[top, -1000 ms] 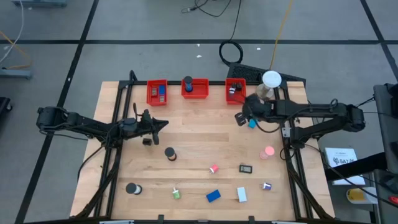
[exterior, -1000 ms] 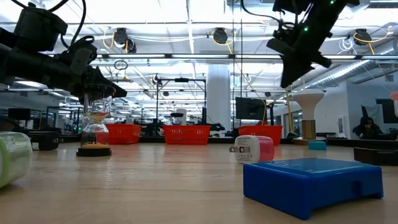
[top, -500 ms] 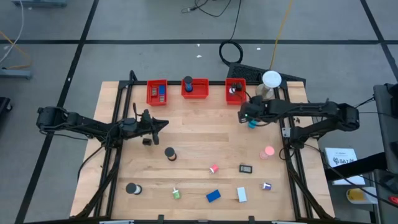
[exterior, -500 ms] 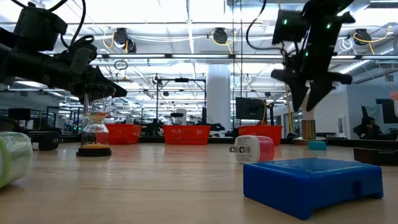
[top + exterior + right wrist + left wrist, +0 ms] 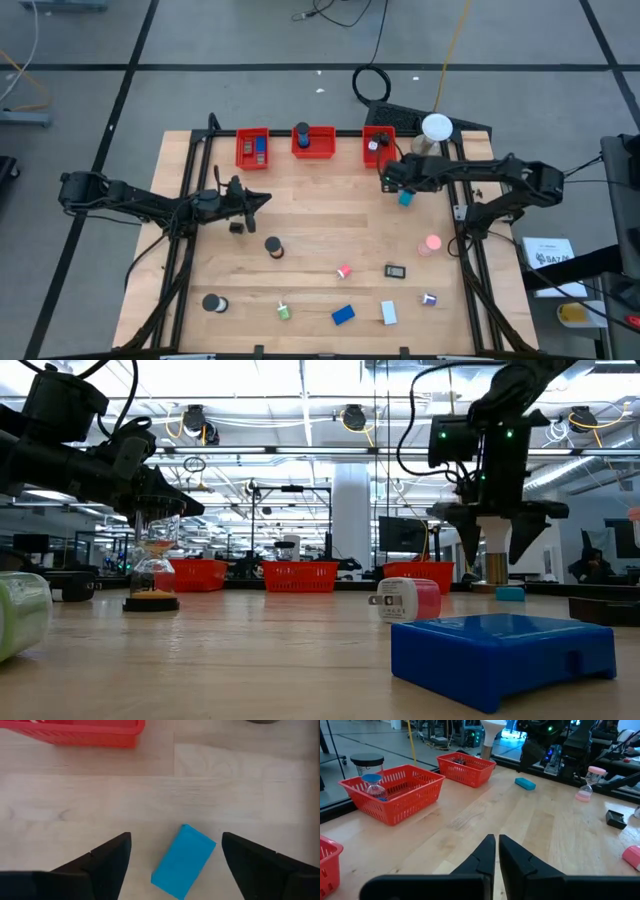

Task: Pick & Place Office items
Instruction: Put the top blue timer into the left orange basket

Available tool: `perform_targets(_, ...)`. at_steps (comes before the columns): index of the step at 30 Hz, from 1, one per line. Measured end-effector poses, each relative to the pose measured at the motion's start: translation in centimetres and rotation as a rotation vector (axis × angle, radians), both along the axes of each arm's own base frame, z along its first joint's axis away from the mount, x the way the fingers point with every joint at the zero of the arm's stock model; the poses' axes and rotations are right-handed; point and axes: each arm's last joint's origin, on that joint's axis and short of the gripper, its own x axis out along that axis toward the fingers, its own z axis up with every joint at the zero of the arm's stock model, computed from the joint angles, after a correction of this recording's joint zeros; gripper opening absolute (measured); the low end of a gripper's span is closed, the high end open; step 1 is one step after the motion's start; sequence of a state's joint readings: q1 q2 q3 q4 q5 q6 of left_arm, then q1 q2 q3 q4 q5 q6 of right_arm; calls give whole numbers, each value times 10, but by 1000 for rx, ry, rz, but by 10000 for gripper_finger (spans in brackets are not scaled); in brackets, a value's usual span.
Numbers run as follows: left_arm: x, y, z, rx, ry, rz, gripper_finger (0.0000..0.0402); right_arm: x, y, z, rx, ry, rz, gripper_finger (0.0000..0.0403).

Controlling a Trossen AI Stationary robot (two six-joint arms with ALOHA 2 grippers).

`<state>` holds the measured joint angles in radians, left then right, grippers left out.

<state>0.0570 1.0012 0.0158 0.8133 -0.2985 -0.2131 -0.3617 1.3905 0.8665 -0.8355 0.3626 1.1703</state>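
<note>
A small teal block lies flat on the wood at the table's far right. My right gripper hangs over it, pointing down and open, one finger on either side of the block and clear of it. My left gripper is shut and empty at the table's left, with a dark hourglass standing on its base just nearer than it. Other office items lie scattered over the near half: a black roll, a blue block and a pink piece.
Three red bins line the far edge, the right one close to my right gripper. A white dome lamp stands at the far right corner. A pink hourglass stands near the right edge. Bare wood lies mid-table.
My right gripper has opened wide. It has also tipped from a slant to point straight down and sunk closer to the table, so it now stands over the teal block. The block has stayed where it was.
</note>
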Motion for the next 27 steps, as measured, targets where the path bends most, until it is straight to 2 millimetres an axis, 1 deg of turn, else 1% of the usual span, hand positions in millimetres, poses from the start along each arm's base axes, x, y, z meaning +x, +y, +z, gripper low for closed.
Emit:
perform_targets(7,0,0,0,0,0,0,24,-9,-4,-22,26,-45,-53,301)
perform_targets(14,0,0,0,0,0,0,24,-19,0,-35,59,-20,-107,288)
perform_targets(19,0,0,0,0,0,0,24,-22,3,-41,83,-36,-115,279)
perform_targets(23,0,0,0,-2,-1,0,24,-20,3,-46,91,-80,-95,258)
perform_targets(27,0,0,0,-3,-1,1,24,-21,3,-47,89,-80,-81,217)
